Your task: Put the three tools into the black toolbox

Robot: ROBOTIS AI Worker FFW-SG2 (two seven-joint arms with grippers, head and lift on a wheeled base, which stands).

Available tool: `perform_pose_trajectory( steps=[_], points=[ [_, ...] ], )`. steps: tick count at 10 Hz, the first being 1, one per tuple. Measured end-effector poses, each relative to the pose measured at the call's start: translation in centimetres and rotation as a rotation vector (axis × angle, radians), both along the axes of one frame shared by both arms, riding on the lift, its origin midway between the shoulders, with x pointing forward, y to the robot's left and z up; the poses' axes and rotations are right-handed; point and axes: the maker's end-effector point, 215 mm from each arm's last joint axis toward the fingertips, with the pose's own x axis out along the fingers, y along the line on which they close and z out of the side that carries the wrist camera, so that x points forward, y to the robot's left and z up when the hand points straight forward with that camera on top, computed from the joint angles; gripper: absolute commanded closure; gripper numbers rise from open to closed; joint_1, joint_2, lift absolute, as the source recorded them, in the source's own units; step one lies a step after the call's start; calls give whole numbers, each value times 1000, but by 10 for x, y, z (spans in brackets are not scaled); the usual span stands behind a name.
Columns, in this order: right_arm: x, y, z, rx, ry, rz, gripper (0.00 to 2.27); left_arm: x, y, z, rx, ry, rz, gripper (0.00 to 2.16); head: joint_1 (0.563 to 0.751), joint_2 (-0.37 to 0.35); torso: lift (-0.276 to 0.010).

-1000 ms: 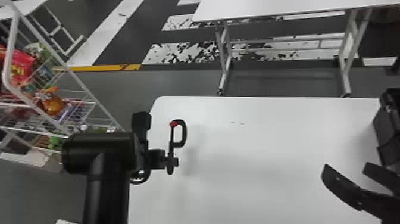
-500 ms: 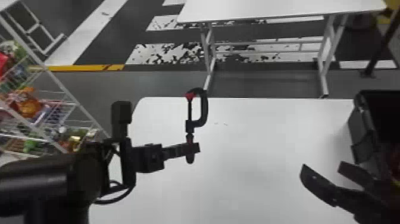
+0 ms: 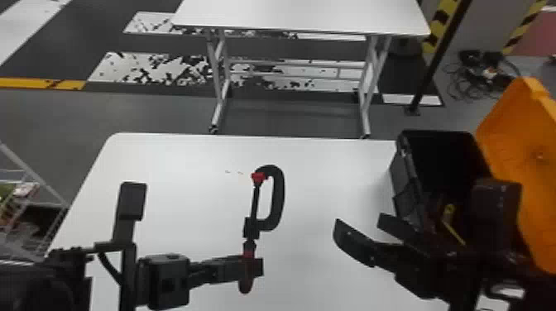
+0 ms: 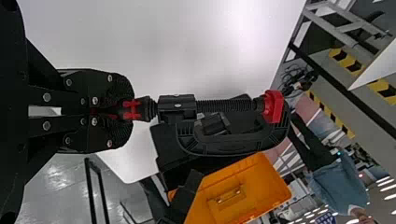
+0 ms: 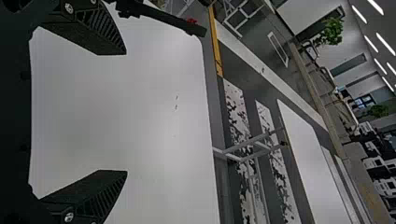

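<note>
The left pincer [image 3: 250, 264] is closed on the handle end of a C-clamp [image 3: 279, 198], black with red parts, holding it over the middle of the white worktop [image 3: 186, 165]; in the left wrist view the two fingers of the left pincer [image 4: 125, 112] press in on the handle from both sides, and the clamp's red end points away from them; the right pincer [image 3: 359, 219] hangs over the right part of the worktop, its fingers spread wide and its grip empty; the black toolbox [image 3: 403, 182] sits at the right of the worktop, with its orange lid [image 3: 511, 128] swung open on the right; a slim yellow item [image 3: 454, 231] shows in the toolbox, too dim and covered to name; another white table [image 3: 302, 16] stands beyond the worktop; a wire rack [image 3: 31, 165] is at the left, and cables [image 3: 463, 82] lie on the floor at the far right.
</note>
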Motion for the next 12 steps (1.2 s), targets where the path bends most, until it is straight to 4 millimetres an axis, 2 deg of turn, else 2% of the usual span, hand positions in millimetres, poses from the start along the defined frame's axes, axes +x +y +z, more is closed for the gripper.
perform_pose_trajectory(
  steps=[3, 6, 9, 12],
  points=[
    [-3, 17, 3, 22, 42, 55, 100, -20, -24, -15, 34, 29, -74, 1919, 695, -50, -51],
    [-13, 35, 11, 51, 76, 118, 100, -25, -37, -25, 58, 43, -106, 1919, 695, -39, -51],
    [-11, 46, 16, 80, 92, 157, 103, -26, -44, -24, 57, 39, -119, 1919, 695, -31, -51],
    [-8, 61, 8, 146, 129, 175, 103, -29, -57, -20, 43, 33, -144, 1919, 695, -30, -51]
  ],
)
